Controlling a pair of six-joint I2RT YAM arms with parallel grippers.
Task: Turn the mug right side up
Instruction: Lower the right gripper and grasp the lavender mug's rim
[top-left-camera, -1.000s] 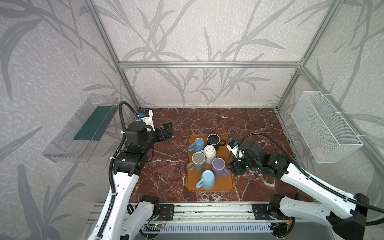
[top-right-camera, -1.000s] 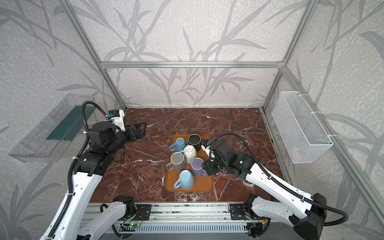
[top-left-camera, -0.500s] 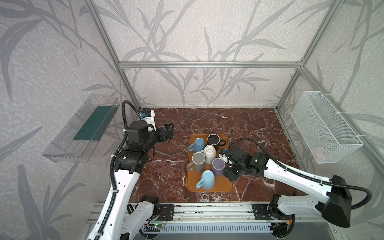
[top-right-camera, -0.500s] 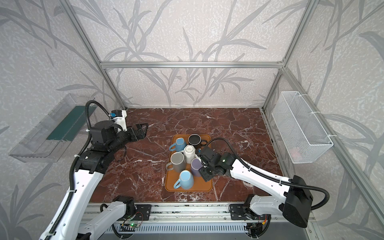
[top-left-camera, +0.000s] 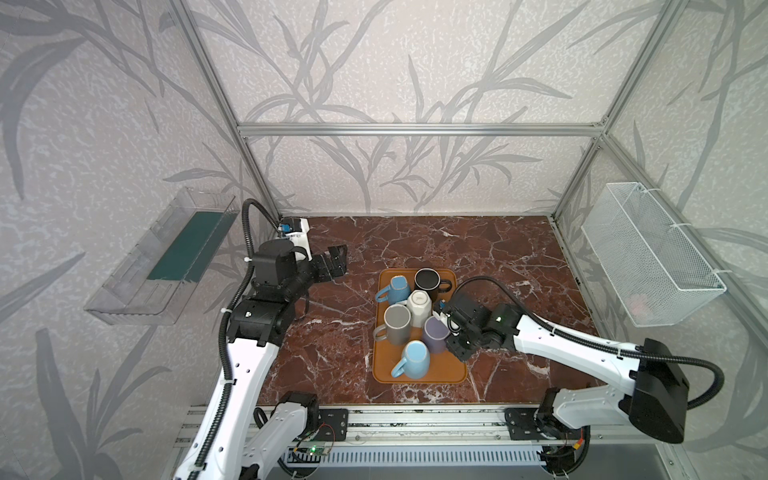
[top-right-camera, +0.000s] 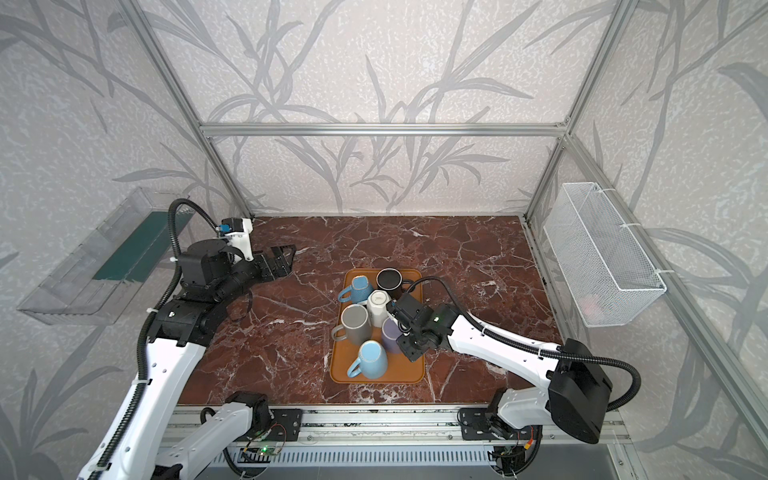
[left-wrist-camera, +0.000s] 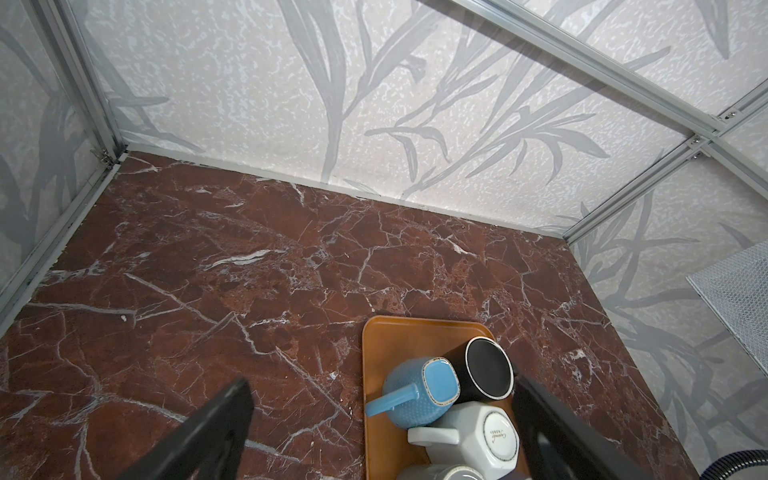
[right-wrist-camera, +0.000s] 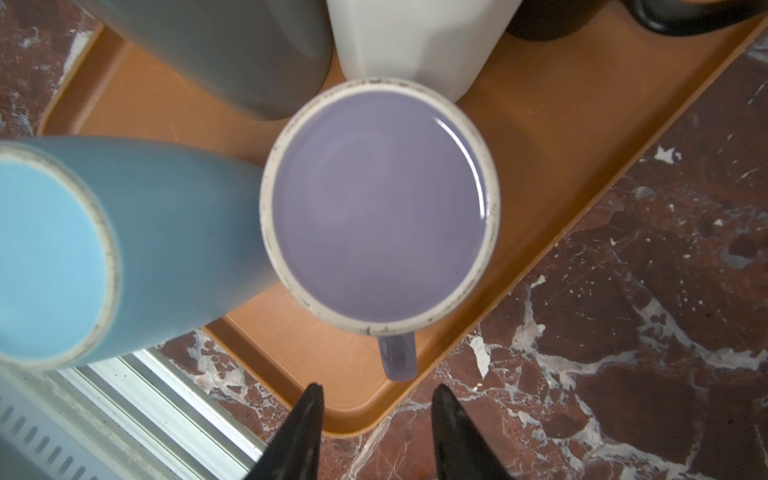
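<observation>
A purple mug (right-wrist-camera: 378, 208) stands bottom up on the orange tray (right-wrist-camera: 324, 386), its handle (right-wrist-camera: 398, 357) pointing at my right gripper (right-wrist-camera: 378, 388). That gripper is open, its two fingertips just short of the handle, one to each side, with nothing between them. In both top views the right gripper (top-left-camera: 451, 332) (top-right-camera: 405, 332) sits low at the tray's right edge, beside the purple mug (top-left-camera: 434, 334) (top-right-camera: 390, 330). My left gripper (top-left-camera: 337, 259) (left-wrist-camera: 382, 384) hangs wide open and empty above the table, left of the tray.
Several other mugs crowd the tray: dotted blue (top-left-camera: 397, 289), black (top-left-camera: 428, 279), white (top-left-camera: 419, 301), grey (top-left-camera: 397, 324), light blue (top-left-camera: 415, 359). A wire basket (top-left-camera: 648, 253) hangs on the right wall, a clear bin (top-left-camera: 166, 257) on the left.
My right gripper has slid left and lower along the tray's right edge, up to the purple mug, and its arm has swung to the left. The left arm has hardly moved.
</observation>
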